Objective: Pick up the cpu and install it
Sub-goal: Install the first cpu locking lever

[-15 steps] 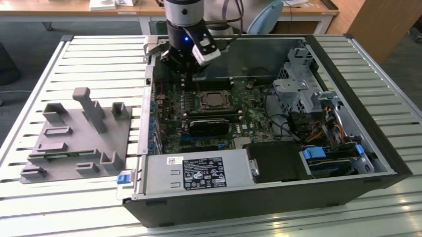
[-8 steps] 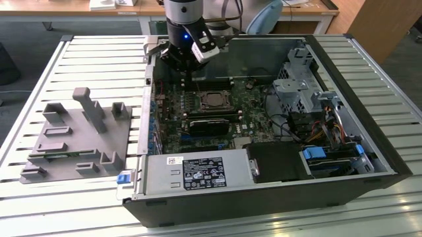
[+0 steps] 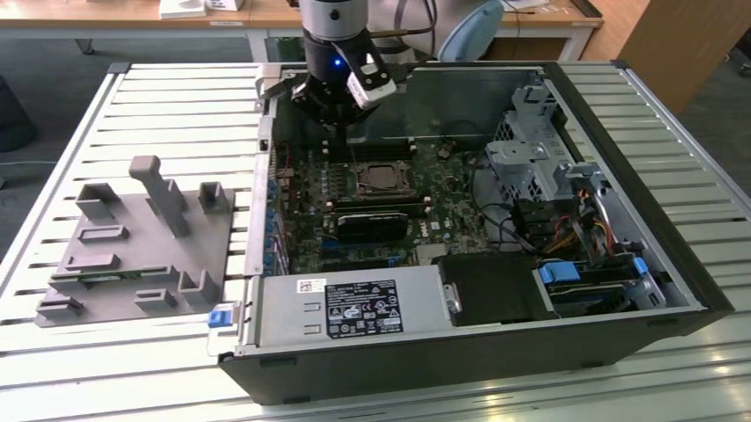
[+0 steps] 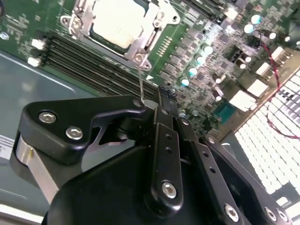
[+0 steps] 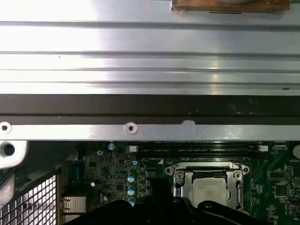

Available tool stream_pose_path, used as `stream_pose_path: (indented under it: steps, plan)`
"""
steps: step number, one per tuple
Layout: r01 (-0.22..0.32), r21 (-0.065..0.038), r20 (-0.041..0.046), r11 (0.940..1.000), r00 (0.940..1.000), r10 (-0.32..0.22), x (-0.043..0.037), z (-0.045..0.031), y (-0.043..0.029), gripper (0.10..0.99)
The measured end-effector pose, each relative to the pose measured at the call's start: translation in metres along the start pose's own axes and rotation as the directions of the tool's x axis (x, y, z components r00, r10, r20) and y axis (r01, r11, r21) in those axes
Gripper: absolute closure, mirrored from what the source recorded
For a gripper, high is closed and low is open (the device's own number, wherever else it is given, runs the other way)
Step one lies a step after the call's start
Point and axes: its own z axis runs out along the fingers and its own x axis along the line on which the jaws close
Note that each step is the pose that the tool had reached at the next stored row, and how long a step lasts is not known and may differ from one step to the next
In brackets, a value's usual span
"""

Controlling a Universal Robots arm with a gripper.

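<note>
The silver-topped square cpu (image 4: 115, 21) is seated in its metal socket frame (image 4: 140, 44); the black gripper (image 4: 159, 101), closed and empty, is held above.

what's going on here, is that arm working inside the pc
Yes. A single robot arm reaches into the open black desktop computer case lying on a slatted metal table. Its black pincer hangs over the green motherboard, close to the socket. The small square cpu with the shiny silver-grey top already sits in the metal socket frame, and the pincer holds nothing. A grey plastic parts fixture rests on the table at the exterior view's left.
</note>
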Motion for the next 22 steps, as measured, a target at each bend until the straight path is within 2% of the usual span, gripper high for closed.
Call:
stream_pose_path:
  steps: [10,15,16,19,20,22]
  plan:
    - [-0.009,0.0,0.0003,1.0,1.0,0.009,-0.0235,0.0032,0.0012,0.98]
    - [-0.014,0.0,0.0006,0.9999,0.9999,0.014,-0.0287,0.0044,0.0012,0.98]
    - [-0.015,-0.006,0.0001,0.9999,0.9999,0.015,-0.0298,0.005,0.0011,0.98]
    - [-0.017,-0.035,-0.0005,0.9992,0.9999,0.017,-0.0331,0.0072,0.0012,0.98]
    - [-0.018,-0.039,-0.0006,0.9991,0.9998,0.018,-0.0336,0.0083,0.0012,0.98]
    - [-0.018,-0.039,-0.0008,0.9991,0.9998,0.018,-0.0341,0.0098,0.0011,0.98]
